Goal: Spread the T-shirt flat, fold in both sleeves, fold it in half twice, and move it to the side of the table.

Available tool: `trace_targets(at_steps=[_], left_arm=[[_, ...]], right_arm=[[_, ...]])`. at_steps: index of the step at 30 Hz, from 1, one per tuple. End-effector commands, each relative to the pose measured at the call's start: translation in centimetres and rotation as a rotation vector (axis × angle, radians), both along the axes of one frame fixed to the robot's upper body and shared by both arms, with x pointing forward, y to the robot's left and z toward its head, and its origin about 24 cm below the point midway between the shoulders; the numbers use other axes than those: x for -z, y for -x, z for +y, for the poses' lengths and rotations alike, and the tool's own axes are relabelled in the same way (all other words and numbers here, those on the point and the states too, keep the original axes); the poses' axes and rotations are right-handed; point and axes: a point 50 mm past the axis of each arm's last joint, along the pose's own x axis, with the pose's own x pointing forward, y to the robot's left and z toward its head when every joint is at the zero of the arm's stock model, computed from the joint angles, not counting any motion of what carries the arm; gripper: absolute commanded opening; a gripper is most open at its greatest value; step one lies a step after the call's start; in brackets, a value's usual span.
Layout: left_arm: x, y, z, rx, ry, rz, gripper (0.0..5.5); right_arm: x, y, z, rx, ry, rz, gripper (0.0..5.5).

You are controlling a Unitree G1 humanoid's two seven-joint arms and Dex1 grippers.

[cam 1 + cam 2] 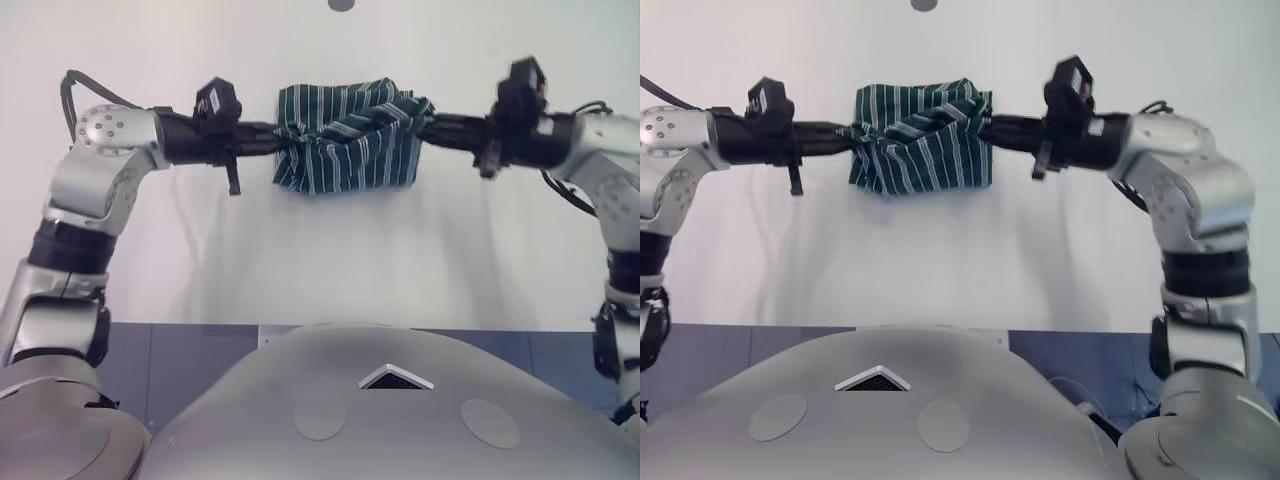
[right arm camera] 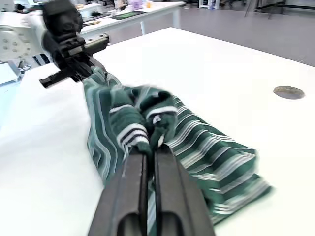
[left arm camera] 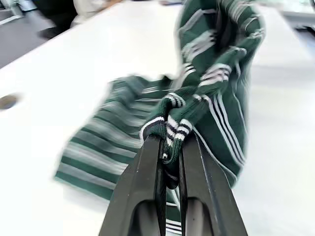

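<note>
we hold the shirt (image 1: 345, 140) as a small bundle half-lifted at the far middle of the table (image 1: 300, 270), left pincer (image 3: 170, 147) and right pincer (image 2: 150, 150) each clamped on an end; folding looks mostly done, the move aside not yet.

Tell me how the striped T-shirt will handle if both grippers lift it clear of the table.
The T-shirt is probably floppy: it sags and bunches between the left gripper and right gripper. It looks light, since small pinches of fabric hold part of it up. Its loose lower part will likely drag on the table.
</note>
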Motion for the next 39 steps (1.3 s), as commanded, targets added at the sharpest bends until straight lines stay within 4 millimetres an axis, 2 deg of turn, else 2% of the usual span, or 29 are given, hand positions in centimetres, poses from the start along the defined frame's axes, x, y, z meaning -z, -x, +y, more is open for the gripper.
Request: trace_targets(at_steps=[1,3,4,5,7,10,13,16,17,19,20,22,24,26,27,28,30,31,33,35,37,39], left_arm=[[0.9,-3.2,0.0,-0.167,-0.020,0.022,0.11],[1.4,-4.2,-0.4,-0.223,-0.029,0.031,0.11],[1.5,-4.7,-0.8,-0.255,-0.013,0.030,0.11],[1.5,-5.1,-1.1,-0.278,0.004,0.028,0.48],[1.1,-5.9,-1.9,-0.303,0.044,0.015,0.78],[0.9,-6.6,-3.0,-0.306,0.038,-0.016,1.16],[1.4,-7.7,-3.3,-0.369,-0.045,-0.087,1.16],[1.2,-9.0,-1.6,-0.556,-0.119,-0.204,1.16],[1.0,-9.2,-1.1,-0.609,-0.120,-0.231,1.16],[0.4,-9.3,0.0,-0.679,-0.033,-0.251,1.16],[0.3,-9.3,0.1,-0.685,0.000,-0.258,0.97],[1.0,-8.8,0.0,-0.686,0.025,-0.258,0.66],[1.5,-8.5,-0.2,-0.696,0.044,-0.249,0.29],[2.3,-8.0,-0.5,-0.719,0.073,-0.225,0.07],[2.7,-7.7,-0.7,-0.724,0.074,-0.217,0.07],[3.2,-7.3,-0.8,-0.730,0.073,-0.212,0.07],[3.8,-6.5,-0.8,-0.745,0.077,-0.208,0.07],[3.9,-6.3,-0.8,-0.758,0.079,-0.208,0.07],[4.2,-5.7,-0.2,-0.807,0.081,-0.210,0.07],[5.1,-4.6,0.6,-0.869,0.076,-0.195,0.07],[5.8,-3.6,0.7,-0.906,0.079,-0.183,0.07],[6.0,-3.0,0.5,-0.926,0.085,-0.181,0.07]], right_arm=[[2.1,-3.1,1.4,0.103,0.088,0.020,0.00],[3.4,-4.0,1.6,0.145,0.134,0.050,0.00],[4.1,-4.3,1.2,0.181,0.162,0.074,0.38],[4.6,-4.4,0.9,0.201,0.186,0.087,0.56],[5.3,-4.3,0.3,0.233,0.204,0.110,0.91],[5.3,-4.0,-0.2,0.252,0.191,0.117,1.51],[4.2,-4.4,-0.8,0.320,0.179,0.037,1.51],[1.1,-5.7,-0.9,0.412,0.128,-0.182,1.51],[0.3,-5.6,-0.4,0.393,0.105,-0.223,1.51],[0.4,-5.0,3.5,0.226,0.037,-0.209,1.09],[0.9,-4.6,5.3,0.155,0.010,-0.174,0.82],[3.4,-4.0,8.6,0.077,-0.025,-0.043,0.45],[5.3,-3.6,10.3,0.073,-0.034,0.057,0.04],[7.3,-3.7,10.1,0.162,-0.042,0.150,0.00],[8.1,-3.9,9.3,0.234,-0.043,0.201,0.00],[9.5,-4.0,7.7,0.337,-0.007,0.259,0.00],[12.2,-4.1,2.5,0.626,0.114,0.342,0.00],[13.4,-3.3,-1.7,0.832,0.135,0.411,0.00],[14.7,0.2,-9.8,1.147,0.145,0.534,0.00],[14.4,3.8,-15.3,1.359,0.106,0.641,0.00],[13.3,5.6,-17.9,1.450,0.104,0.667,0.00],[11.5,5.3,-18.7,1.476,0.130,0.596,0.00]])
